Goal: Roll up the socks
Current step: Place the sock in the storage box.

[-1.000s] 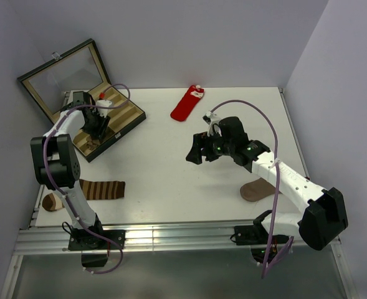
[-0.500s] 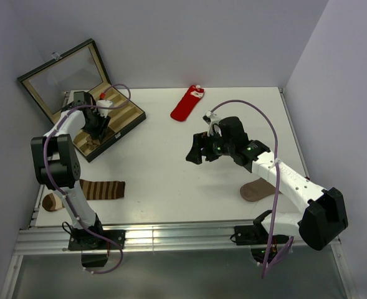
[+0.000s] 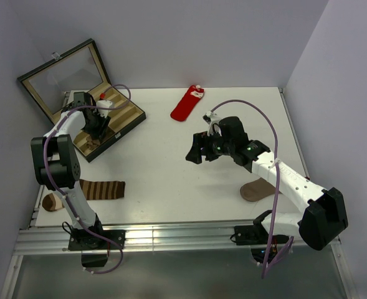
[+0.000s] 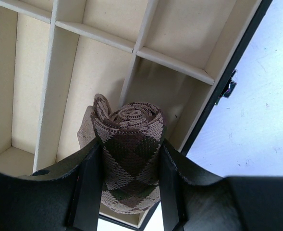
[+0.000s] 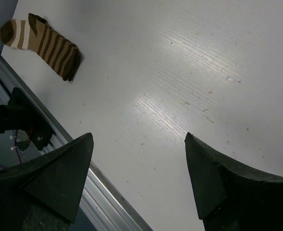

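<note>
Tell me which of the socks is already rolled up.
The argyle sock, coiled tight in the left claw over the compartment box. The red sock, striped sock and plain brown sock all lie flat, unrolled.

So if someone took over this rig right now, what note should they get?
The left gripper is shut on the rolled argyle sock, holding it over a compartment of the divided box; not yet released.
The right gripper is open and empty, hovering above the table.
The red sock lies flat and unrolled near the table's far edge.
Done: argyle sock rolled.
Left: probably set that roll in the box, then roll the red sock.
</note>
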Controlling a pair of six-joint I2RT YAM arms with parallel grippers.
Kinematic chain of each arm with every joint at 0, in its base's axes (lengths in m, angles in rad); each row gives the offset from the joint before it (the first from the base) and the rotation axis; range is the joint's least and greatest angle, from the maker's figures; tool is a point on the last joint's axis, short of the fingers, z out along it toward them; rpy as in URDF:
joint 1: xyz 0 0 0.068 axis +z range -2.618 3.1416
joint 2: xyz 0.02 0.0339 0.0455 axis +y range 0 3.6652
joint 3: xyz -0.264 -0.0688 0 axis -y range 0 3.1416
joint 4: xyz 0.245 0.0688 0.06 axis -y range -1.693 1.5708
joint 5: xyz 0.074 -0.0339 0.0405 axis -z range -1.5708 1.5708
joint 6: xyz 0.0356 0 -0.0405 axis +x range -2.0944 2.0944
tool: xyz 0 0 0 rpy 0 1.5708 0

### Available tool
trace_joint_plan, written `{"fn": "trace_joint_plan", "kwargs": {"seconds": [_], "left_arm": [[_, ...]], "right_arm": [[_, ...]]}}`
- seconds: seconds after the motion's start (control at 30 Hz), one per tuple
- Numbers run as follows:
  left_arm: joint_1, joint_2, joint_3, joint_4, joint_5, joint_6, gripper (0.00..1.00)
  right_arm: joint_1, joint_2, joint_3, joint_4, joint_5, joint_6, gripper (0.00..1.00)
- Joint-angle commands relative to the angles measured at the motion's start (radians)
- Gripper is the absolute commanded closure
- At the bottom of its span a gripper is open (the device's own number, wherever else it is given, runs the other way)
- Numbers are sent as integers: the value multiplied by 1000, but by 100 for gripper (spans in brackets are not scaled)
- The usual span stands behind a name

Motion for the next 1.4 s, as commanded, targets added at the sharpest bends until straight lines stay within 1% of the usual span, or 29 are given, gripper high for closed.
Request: {"fn": "trace_joint_plan", "kwargs": {"seconds": [0.0,0.17,0.3,0.83,1.0,1.37], "left_arm": [[-27,32,-41,-73,125,-8,78],[-30,18,-57,-55,102,-5,78],[-30,18,-61,-50,119,-10,78],[-30,-8,-69,-30,95,-19,78],[-32,-17,-74,-24,107,-17,78],[-35,-19,-80,-24,113,-17,78]], "right_arm": [[-7,-9,13,34,0,3,16],[-7,-7,11,35,0,0,16],[-7,-3,10,40,-4,3,16],[-7,-12,5,43,3,-5,16],[-8,-4,5,51,-10,4,16],[-5,-18,-3,48,23,-2,16]]}}
